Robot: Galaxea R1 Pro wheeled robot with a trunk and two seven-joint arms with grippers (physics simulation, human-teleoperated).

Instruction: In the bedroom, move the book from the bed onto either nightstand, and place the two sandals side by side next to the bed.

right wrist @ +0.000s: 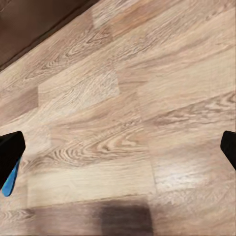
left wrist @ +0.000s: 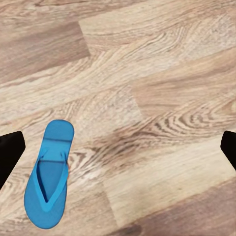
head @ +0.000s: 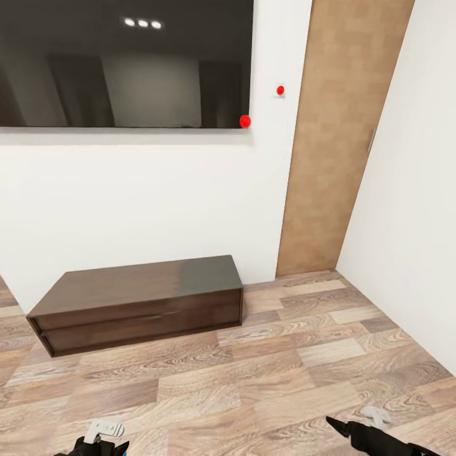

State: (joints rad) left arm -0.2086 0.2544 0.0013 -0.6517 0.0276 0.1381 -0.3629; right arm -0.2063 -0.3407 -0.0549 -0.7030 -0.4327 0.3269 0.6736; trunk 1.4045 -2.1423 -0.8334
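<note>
One bright blue sandal (left wrist: 48, 178) lies flat on the wood-plank floor, sole down and strap up. My left gripper (left wrist: 118, 147) hovers above it, open, with the sandal under the space near one black finger (left wrist: 10, 153). My right gripper (right wrist: 118, 147) is also open over bare floor, and a sliver of blue sandal (right wrist: 10, 183) peeks out beside one finger (right wrist: 9, 150). In the head view both grippers sit at the bottom edge, left (head: 101, 440) and right (head: 358, 434). The book, the bed and the nightstands are out of view.
A long low dark-wood cabinet (head: 139, 301) stands against the white wall ahead, under a wall-mounted black screen (head: 120, 60). A brown wooden door (head: 339, 139) is at the right, beside a white side wall (head: 411, 209). Plank floor (head: 266, 380) stretches between me and the cabinet.
</note>
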